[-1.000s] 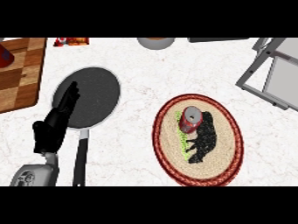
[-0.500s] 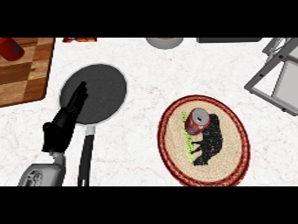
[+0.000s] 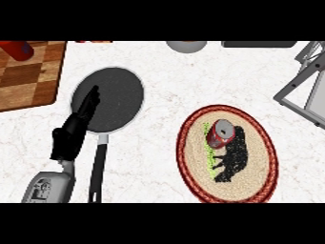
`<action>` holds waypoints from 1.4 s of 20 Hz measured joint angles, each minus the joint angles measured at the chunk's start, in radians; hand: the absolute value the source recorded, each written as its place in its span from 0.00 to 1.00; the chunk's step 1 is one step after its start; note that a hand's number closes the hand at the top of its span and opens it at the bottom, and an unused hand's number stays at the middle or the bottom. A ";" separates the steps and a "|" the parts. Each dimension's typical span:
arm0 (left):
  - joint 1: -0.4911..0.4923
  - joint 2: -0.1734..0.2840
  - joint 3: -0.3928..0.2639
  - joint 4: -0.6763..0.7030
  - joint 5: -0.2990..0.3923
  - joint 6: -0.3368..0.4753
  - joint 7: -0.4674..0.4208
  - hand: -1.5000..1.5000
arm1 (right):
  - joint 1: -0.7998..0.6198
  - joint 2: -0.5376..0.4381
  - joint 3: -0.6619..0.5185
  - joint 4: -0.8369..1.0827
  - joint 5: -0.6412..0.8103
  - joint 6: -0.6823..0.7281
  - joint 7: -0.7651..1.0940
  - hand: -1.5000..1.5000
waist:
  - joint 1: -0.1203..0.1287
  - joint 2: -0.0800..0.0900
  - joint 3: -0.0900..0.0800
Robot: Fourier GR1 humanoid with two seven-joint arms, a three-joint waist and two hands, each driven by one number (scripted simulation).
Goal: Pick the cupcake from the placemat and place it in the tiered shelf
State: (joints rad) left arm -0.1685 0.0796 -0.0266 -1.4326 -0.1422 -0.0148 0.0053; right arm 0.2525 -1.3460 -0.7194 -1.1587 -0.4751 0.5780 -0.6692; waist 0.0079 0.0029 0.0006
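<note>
White marbled counter (image 3: 157, 86) fills the frame.

Left hand (image 3: 72, 133): black, at the lower left, on a grey forearm (image 3: 46, 187) coming up from the bottom edge. Fingers straight and together, pointing toward the top of the frame, holding nothing. Fingertips overlap the left part of a dark round frying pan (image 3: 116, 97); the palm sits just left of the pan's black handle (image 3: 98, 174), which runs down to the bottom edge.

Right hand (image 3: 229, 159): not in view. The black shape near the cupcake is an animal figure on the placemat.

Cupcake (image 3: 219, 133): red wrapper with a greyish top, on the placemat, toward its upper middle, tilted. It touches the upper end of the black animal figure. A thin green streak (image 3: 208, 150) shows on the mat just left of the figure.

Placemat (image 3: 193, 157): oval, woven tan with a dark red border, right of the pan and well apart from it.

Tiered shelf (image 3: 312, 90): grey frame, upper right edge of the frame, partly cut off, well apart from the placemat.

Upper left: wooden chequered cutting board (image 3: 17, 81) with a red cylinder (image 3: 15, 49) on its top corner. Top centre: grey rounded object (image 3: 187, 45), cut off. To its right, a dark flat object (image 3: 258, 44) along the top edge.
</note>
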 measured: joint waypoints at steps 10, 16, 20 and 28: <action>-0.037 -0.010 -0.012 0.007 -0.007 -0.007 0.019 0.50 | -0.264 -0.064 0.146 0.165 -0.022 -0.029 0.053 1.00 | 0.027 0.005 0.001; -0.031 -0.017 -0.021 -0.003 -0.016 -0.004 0.025 0.50 | -0.416 -0.062 0.241 0.183 0.032 -0.093 0.025 1.00 | 0.030 0.005 0.000; -0.043 -0.020 -0.019 0.003 -0.018 -0.002 0.028 0.50 | -0.526 -0.031 0.318 0.203 0.083 -0.135 0.006 1.00 | 0.030 0.005 0.000; -0.032 -0.014 -0.013 -0.015 -0.016 -0.008 0.032 0.50 | -0.717 0.099 0.447 0.237 0.237 -0.261 -0.106 1.00 | 0.028 0.005 0.000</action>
State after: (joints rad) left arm -0.2009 0.0655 -0.0398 -1.4478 -0.1582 -0.0233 0.0377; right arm -0.4649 -1.2474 -0.2727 -0.9216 -0.2383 0.3168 -0.7753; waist 0.0363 0.0075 0.0003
